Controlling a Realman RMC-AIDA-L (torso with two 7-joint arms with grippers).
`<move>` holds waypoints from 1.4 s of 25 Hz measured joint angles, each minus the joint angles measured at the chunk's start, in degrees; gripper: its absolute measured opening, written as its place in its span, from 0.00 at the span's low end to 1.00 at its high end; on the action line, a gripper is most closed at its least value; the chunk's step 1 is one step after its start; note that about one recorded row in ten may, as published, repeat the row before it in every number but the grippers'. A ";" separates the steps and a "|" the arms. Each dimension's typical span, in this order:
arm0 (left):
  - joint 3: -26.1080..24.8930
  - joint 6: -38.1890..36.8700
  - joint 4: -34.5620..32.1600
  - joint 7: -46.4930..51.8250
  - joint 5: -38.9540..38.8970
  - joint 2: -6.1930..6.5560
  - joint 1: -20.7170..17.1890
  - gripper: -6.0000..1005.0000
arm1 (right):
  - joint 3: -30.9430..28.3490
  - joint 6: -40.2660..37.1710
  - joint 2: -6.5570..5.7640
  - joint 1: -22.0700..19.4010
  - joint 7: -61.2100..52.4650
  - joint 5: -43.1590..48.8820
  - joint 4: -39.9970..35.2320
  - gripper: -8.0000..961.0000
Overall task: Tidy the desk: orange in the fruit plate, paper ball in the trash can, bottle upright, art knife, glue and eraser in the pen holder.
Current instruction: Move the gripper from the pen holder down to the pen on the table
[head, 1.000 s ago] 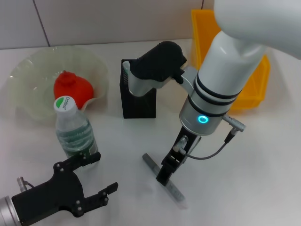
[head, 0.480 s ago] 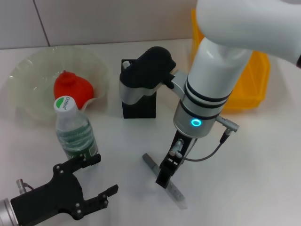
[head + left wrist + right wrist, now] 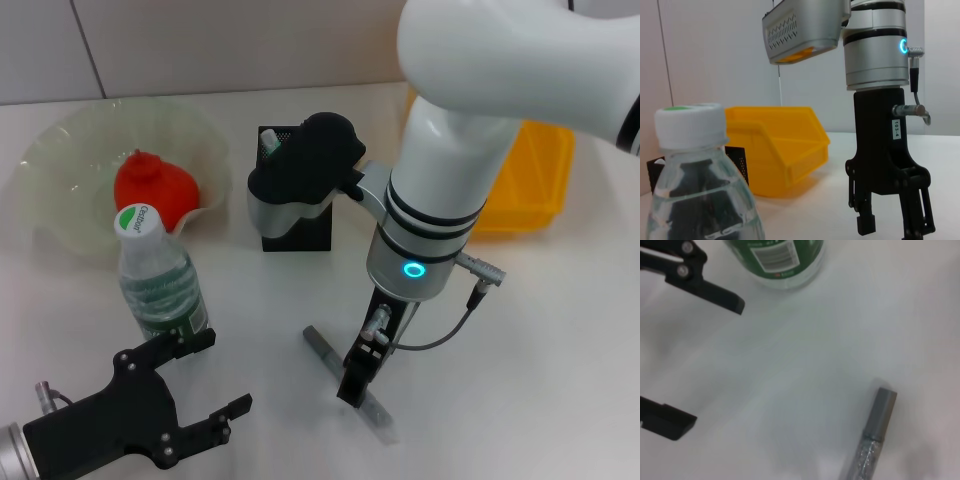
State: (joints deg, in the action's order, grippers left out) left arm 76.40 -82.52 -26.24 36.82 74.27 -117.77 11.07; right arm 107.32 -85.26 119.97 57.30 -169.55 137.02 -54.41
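Your right gripper (image 3: 358, 385) hangs over the slim grey metal art knife (image 3: 345, 381) flat on the white bench (image 3: 540, 340), fingers spread. Likely light, stiff, slippery: pinch it mid-barrel. Left gripper (image 3: 205, 385) idles open.

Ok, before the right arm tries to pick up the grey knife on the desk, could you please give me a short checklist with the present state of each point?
1. Right gripper is over the art knife: ok, its tip sits at the knife's middle in the head view.
2. Jaws straddle the knife: cannot tell, the fingers hide the contact.
3. Knife lies flat and free, nothing touching it: ok.
4. Left gripper clear of the knife: ok, open and parked near the desk's front, beside the bottle.
5. Bottle upright: ok.
6. Pen holder opening free: cannot tell, the right arm covers it.
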 joint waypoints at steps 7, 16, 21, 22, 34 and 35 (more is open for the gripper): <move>0.06 -0.01 0.11 0.00 0.00 0.00 0.14 0.78 | 0.52 0.35 0.00 0.71 0.00 0.02 1.70 0.82; 0.07 -0.01 0.13 0.00 0.00 0.00 0.34 0.78 | -0.27 -0.35 0.00 1.46 -0.03 0.48 3.92 0.82; 0.15 0.00 0.14 0.00 0.00 -0.08 0.44 0.78 | -2.26 -1.59 -0.07 0.86 -0.03 0.66 2.07 0.82; 0.15 -0.01 0.14 0.00 0.00 -0.08 0.44 0.78 | -2.43 -1.60 -0.09 0.77 -0.03 0.66 1.88 0.82; -0.10 -0.01 0.04 0.00 1.40 -0.29 0.51 0.78 | -0.96 -1.41 -0.05 0.98 -0.03 0.80 2.39 0.81; -0.10 -0.01 0.04 0.00 1.40 -0.29 0.51 0.78 | -0.90 -1.49 -0.03 1.03 -0.03 1.04 2.46 0.81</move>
State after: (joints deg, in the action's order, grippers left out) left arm 76.29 -82.53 -26.20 36.82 75.66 -118.06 11.59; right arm 106.42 -86.75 119.94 58.33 -169.58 138.06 -51.95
